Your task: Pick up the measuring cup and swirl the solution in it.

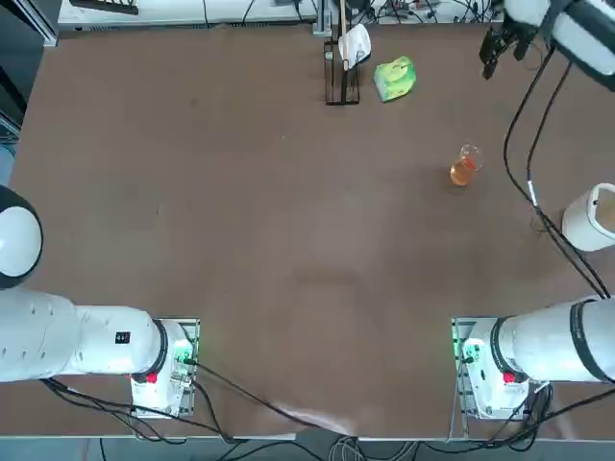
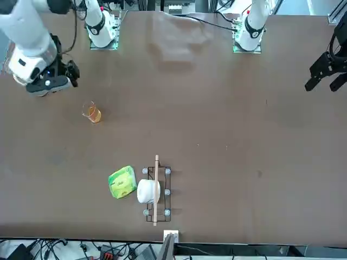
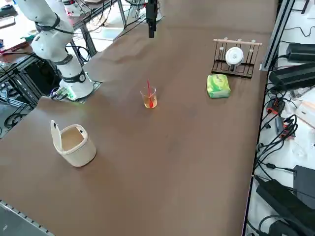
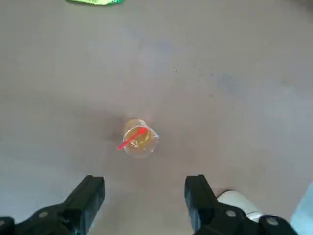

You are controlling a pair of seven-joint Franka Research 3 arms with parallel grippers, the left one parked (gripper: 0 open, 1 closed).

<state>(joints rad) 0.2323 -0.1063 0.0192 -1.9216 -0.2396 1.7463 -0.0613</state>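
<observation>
The right arm's black two-fingered pincer (image 4: 144, 191) stands wide open and empty. Ahead of its fingers, well apart, the small clear glass cup of orange liquid (image 4: 140, 138) rests on the brown table (image 4: 195, 107); grasping, lifting and swirling all remain.

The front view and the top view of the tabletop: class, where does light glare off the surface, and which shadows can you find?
Front view: a pale, soft-edged glare on the tabletop near the arms' bases; top view: a bright streak at the table's near edge, beside the cables; right wrist view: a faint, blurred shadow beside the measuring cup, under the open right gripper.
</observation>
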